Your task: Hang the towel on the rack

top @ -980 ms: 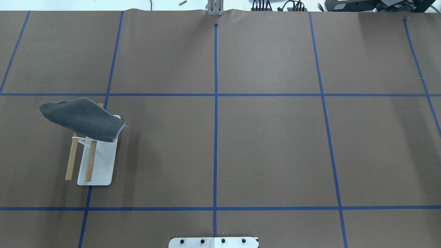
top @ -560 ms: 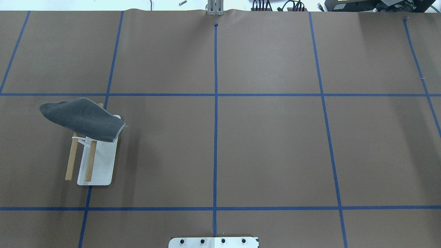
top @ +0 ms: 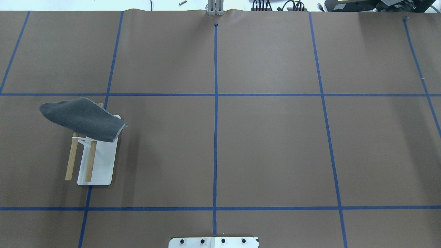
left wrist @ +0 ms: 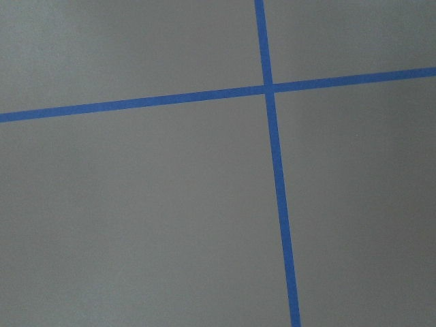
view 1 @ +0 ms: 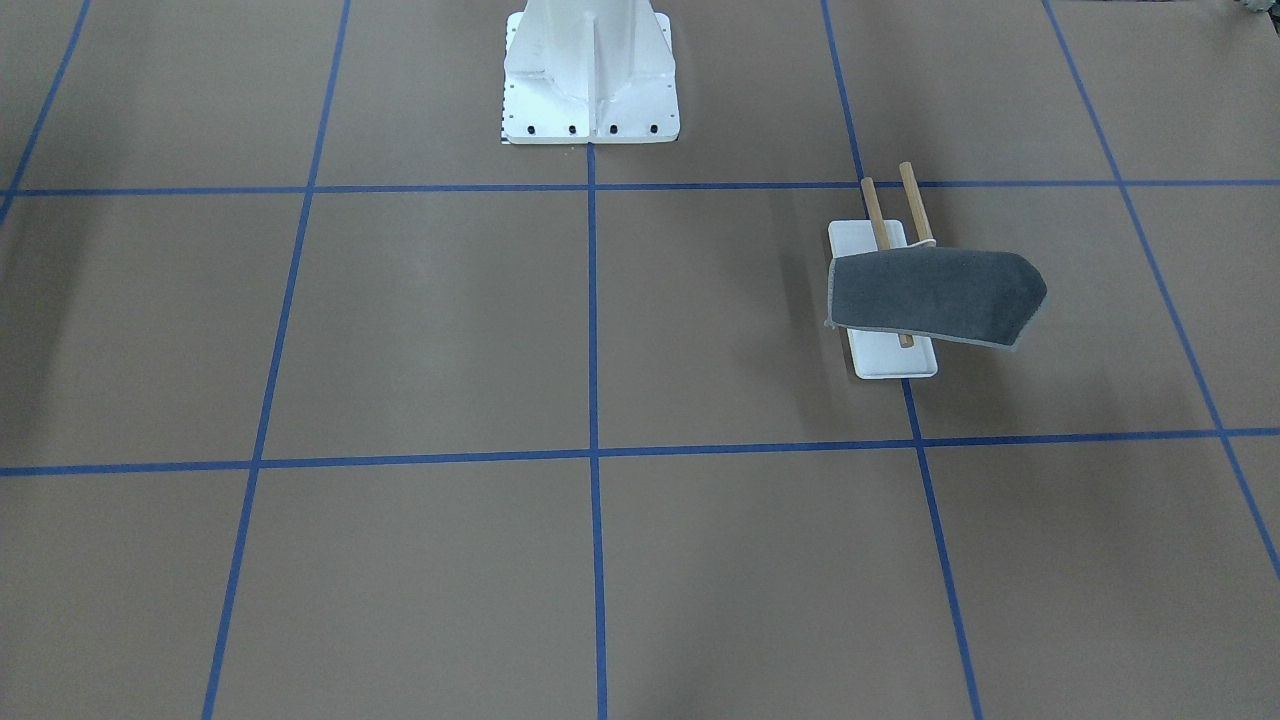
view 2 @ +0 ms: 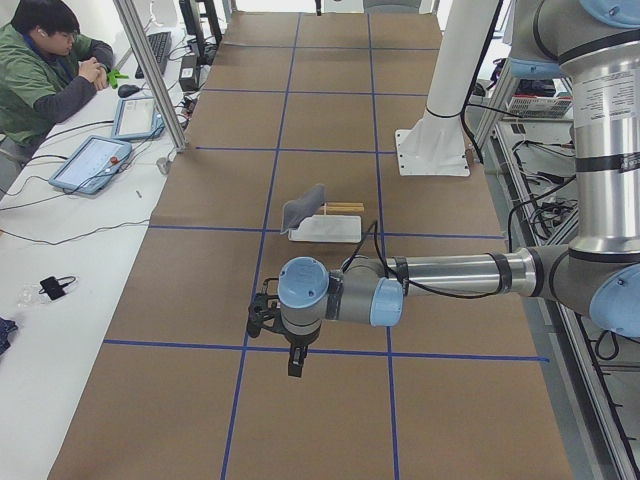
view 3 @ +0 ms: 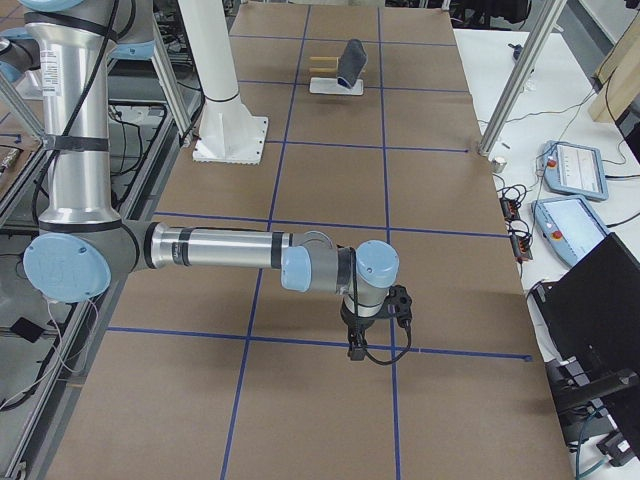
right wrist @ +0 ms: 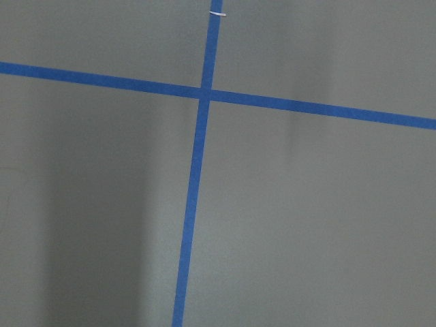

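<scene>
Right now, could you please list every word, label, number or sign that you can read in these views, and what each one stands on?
No text can be read in any view.
The towel and the rack: no markings show.
The touchscreen pendants beside the table: screens too small to read.
The black device past the table's far edge: lit display, too blurred to read.

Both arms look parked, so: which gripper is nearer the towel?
Left. The left gripper hovers at the table end near the towel; the right gripper at the opposite end.
</scene>
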Action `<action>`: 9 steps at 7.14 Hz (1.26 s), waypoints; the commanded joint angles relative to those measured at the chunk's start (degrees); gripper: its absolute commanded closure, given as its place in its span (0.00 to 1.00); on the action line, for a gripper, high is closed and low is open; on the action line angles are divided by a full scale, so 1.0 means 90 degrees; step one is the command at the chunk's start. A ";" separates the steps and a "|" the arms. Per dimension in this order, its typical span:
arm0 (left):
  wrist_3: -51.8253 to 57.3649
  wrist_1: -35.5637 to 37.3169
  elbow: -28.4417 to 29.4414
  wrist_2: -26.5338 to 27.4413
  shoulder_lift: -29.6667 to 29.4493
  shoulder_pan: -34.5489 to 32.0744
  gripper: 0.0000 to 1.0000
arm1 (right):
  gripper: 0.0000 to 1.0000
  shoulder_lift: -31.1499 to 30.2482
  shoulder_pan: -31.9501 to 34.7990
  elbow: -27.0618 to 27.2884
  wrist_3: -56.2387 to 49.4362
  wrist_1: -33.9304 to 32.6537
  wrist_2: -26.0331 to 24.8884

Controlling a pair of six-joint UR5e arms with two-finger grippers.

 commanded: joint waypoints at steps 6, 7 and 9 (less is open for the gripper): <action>0.0000 0.0013 0.0010 0.0030 0.0058 0.0001 0.01 | 0.00 -0.0029 -0.0013 0.0001 -0.0096 0.0000 0.0004; 0.0000 0.0013 0.0010 0.0030 0.0068 0.0001 0.01 | 0.00 -0.0048 -0.0014 0.0001 -0.0096 0.0010 0.0004; 0.0000 0.0013 0.0010 0.0030 0.0068 0.0001 0.01 | 0.00 -0.0068 -0.0014 -0.0009 -0.0096 0.0000 0.0004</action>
